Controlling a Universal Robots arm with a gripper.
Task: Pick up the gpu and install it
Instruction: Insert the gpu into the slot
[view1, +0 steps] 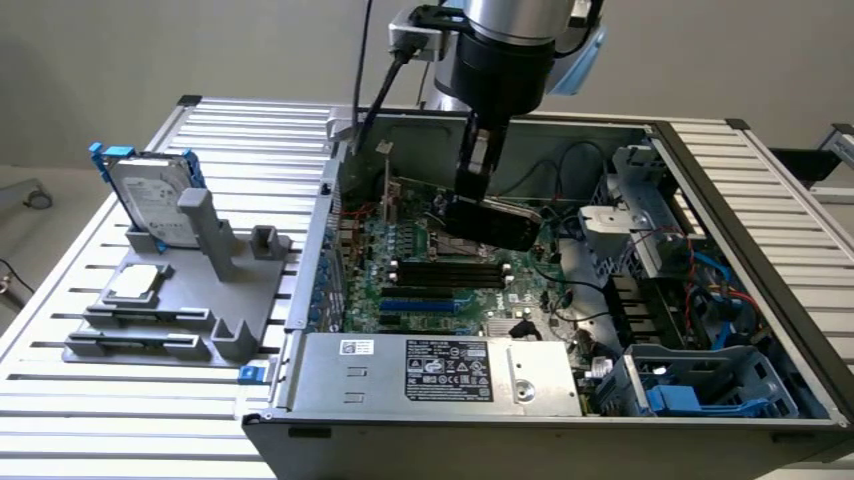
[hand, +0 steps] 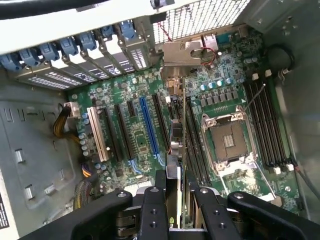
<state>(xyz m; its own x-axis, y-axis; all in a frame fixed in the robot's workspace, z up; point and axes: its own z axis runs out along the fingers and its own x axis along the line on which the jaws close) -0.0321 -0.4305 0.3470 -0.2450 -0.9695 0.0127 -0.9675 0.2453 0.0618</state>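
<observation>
Arm (view1: 501, 50) is pointing straight down from above. Gripper (view1: 477, 197) is hanging at scene centre, toward the far side, with fingers (hand: 152, 210) clamping the gpu (view1: 497, 222) edge-on between them.

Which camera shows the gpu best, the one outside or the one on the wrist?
The exterior view: the gpu shows its black shroud there, held by the gripper above the motherboard. The wrist view sees the card edge-on, a thin strip between the gripper's fingers.

One gpu (view1: 497, 222), one motherboard (view1: 424, 268), one computer case (view1: 534, 447), one hard drive (view1: 150, 195), and one grey stand (view1: 200, 305).
</observation>
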